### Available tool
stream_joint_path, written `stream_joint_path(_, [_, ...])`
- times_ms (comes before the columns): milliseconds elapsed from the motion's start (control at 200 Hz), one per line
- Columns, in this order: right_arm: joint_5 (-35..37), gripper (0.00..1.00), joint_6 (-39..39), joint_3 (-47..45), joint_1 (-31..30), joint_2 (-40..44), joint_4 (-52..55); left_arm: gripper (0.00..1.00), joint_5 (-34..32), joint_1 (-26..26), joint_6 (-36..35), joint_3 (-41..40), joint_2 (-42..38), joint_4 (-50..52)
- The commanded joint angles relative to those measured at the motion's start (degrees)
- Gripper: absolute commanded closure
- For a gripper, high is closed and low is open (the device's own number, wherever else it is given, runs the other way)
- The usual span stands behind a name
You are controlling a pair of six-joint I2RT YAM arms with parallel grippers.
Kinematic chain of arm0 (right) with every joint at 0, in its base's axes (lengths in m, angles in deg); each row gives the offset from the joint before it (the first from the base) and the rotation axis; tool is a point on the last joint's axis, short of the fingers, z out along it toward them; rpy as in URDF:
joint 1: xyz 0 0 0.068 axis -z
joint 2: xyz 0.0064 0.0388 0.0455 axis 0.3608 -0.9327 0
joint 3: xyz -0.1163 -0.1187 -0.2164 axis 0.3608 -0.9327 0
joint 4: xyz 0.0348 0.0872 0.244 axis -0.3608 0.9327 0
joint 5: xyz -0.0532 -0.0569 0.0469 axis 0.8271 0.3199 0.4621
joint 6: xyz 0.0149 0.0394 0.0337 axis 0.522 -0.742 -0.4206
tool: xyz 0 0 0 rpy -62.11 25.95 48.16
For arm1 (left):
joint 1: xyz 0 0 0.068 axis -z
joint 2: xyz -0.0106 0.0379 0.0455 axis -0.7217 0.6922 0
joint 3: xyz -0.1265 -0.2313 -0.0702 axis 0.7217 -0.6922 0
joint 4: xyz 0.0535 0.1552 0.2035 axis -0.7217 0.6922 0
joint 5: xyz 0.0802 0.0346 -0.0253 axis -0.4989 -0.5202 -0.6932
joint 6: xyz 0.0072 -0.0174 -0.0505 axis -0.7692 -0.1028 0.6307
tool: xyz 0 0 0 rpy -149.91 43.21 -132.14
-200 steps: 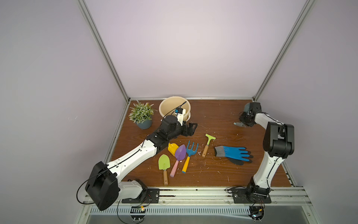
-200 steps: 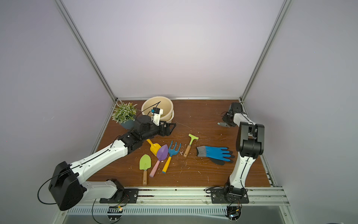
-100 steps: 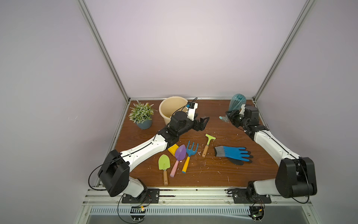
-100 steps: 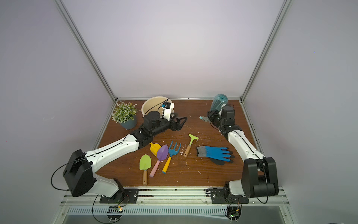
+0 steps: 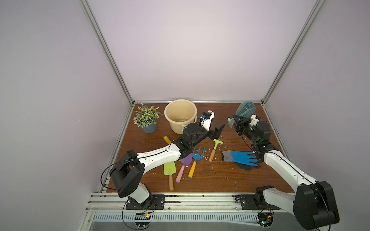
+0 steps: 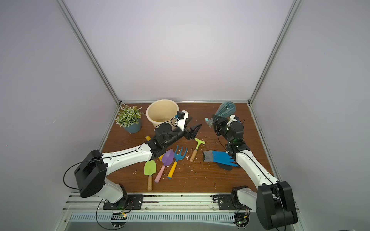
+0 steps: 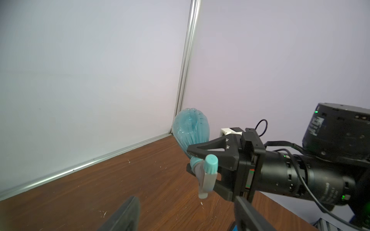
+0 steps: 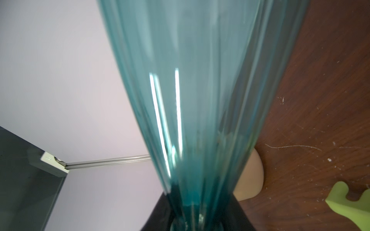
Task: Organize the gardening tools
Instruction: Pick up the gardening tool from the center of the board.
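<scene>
Pale lilac walls (image 5: 190, 50) enclose a wooden tabletop (image 5: 230, 180).

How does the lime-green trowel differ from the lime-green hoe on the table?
The lime-green trowel has a broad spade-shaped blade; the lime-green hoe has a narrow crosswise blade. The trowel lies nearer the front edge of the table, the hoe farther back. Both lie flat with wooden handles.

Tally: 1 green trowel (image 5: 169, 169), 1 purple trowel (image 5: 187, 160), 1 fork (image 5: 198, 155), 1 hoe (image 5: 214, 150), 1 scoop (image 5: 166, 139), 1 spray bottle (image 5: 245, 109), 1 bucket (image 5: 176, 128), 1 potted plant (image 5: 147, 117), 1 blue glove (image 5: 240, 159).
</scene>
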Motion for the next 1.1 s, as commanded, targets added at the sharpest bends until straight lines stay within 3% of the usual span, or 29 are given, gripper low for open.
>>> stream_joint_path(0, [0.31,0.84,-7.78,-0.43,-1.36,2.34,-10.39,0.21,-1.07,1.24,-4.68,-1.15,1.92,-10.1])
stream_joint_path(300, [-1.14,0.83,-13.33,-2.05,-2.2,2.7,-15.12,0.3,0.81,2.74,-11.47,2.97,8.32,-14.09])
stream_joint_path(440, [-1.36,0.83,-14.05,-2.73,-2.29,3.67,-15.29,0.36,1.34,2.92,-12.54,5.66,10.89,-14.23])
stream_joint_path(655, [-1.95,0.82,-16.17,-4.51,-2.3,3.97,-17.69,0.38,2.52,3.57,-13.15,8.98,13.56,-14.32])
stream_joint_path(1021, [-1.72,0.82,-18.63,-6.31,-2.36,4.33,-21.26,0.56,4.41,3.97,-12.59,12.09,16.06,-14.23])
stream_joint_path(1091, [-1.19,0.81,-19.3,-6.69,-2.29,4.39,-22.2,0.65,4.63,4.15,-12.2,12.05,16.15,-14.12])
